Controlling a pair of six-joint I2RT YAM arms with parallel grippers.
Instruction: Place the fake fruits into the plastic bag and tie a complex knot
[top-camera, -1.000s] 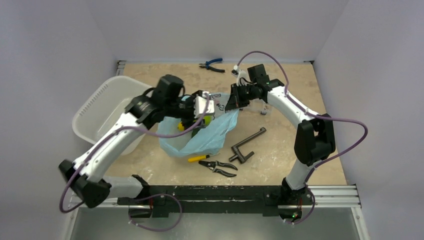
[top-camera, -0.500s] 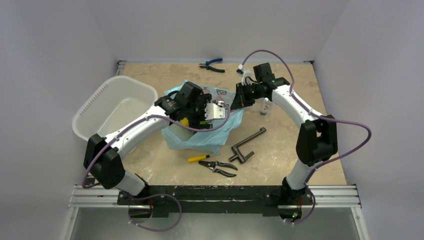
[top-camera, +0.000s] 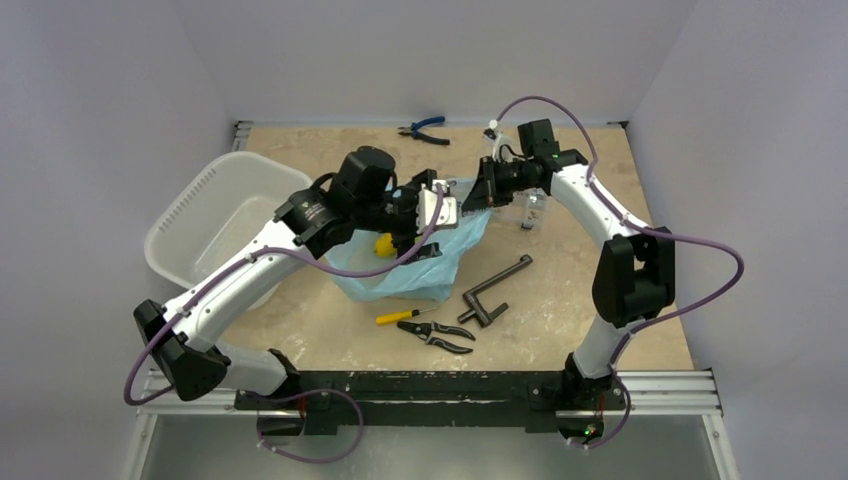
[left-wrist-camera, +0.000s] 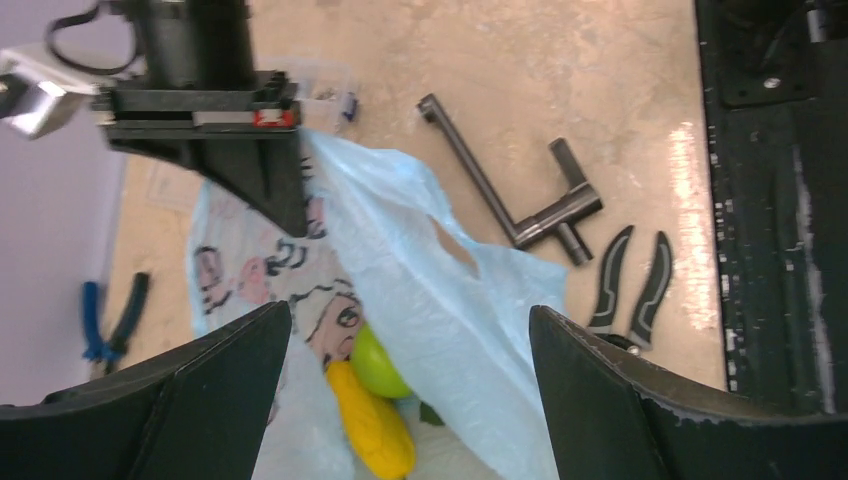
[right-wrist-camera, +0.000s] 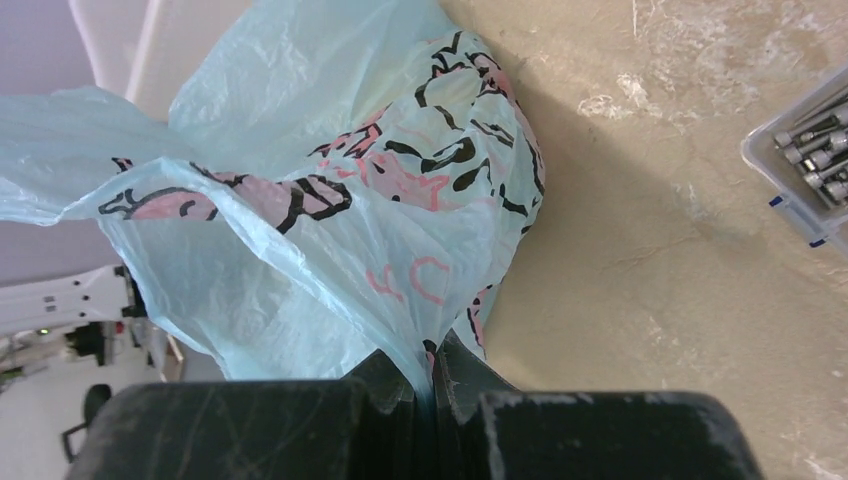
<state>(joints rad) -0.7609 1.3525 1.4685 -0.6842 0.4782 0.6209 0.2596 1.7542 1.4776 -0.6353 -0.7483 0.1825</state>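
Plastic bag: thin light-blue film with dark and pink print, crumpled at the middle of the desk between the two grippers, its mouth standing open
White tub: perforated wall, at the left edge of the desk, close beside the bag, with the left arm reaching across its near corner
Fake fruits: a yellow fruit and a bright green fruit lie touching each other inside the bag, seen through its mouth; a sliver of dark green beside them is too small to identify
Screwdriver: yellow handle, flat on the desk just in front of the bag
Left gripper: released, fingers spread wide, above the bag's mouth with the fruits showing between them; whether it touches the film cannot be told
Blue pliers: at the far edge of the desk, well apart from the bag
Black pliers: handles splayed, just beside the screwdriver
Right gripper: clenched on a pinch of the bag's printed edge at its far right side, holding that edge up off the desk
Crank handle: dark metal, lying flat to the right of the bag, near the black pliers
Compartment box: clear, holding small metal parts, on the desk beside the right gripper
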